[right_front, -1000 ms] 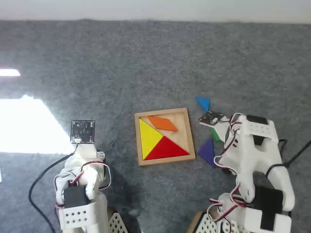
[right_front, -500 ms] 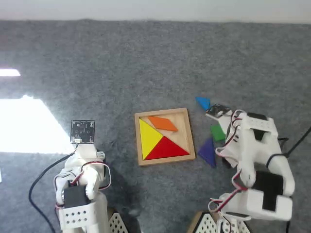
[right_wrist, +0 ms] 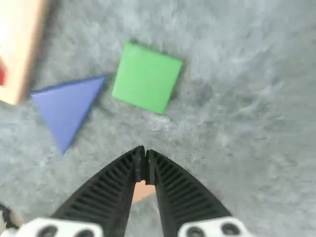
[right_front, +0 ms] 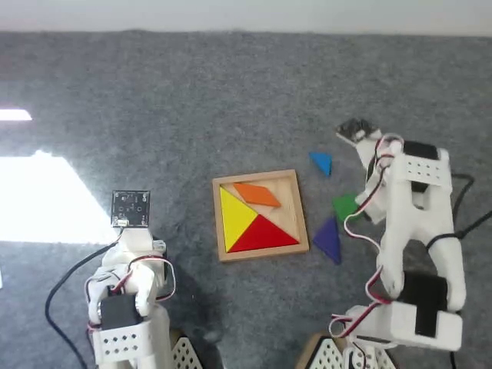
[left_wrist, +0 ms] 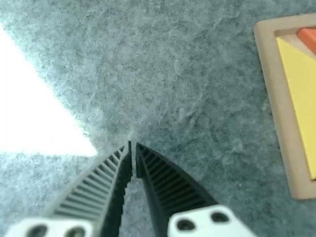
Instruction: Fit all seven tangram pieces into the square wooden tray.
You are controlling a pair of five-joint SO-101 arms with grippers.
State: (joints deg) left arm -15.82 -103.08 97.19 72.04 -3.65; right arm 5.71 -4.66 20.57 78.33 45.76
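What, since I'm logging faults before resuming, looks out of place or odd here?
Nothing looks damaged or spilled. Four pieces lie loose beside the tray instead of in it: a blue triangle, a green square, a purple triangle and a light orange piece.

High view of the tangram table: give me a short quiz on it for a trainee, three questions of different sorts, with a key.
1. True or false: the green square piece lies inside the square wooden tray.
2. How many coloured pieces lie in the tray? A two, B three, C five.
3. Fill the gap: the left gripper is ____.
Key: 1 false; 2 B, the orange parallelogram, yellow triangle and red triangle; 3 shut.
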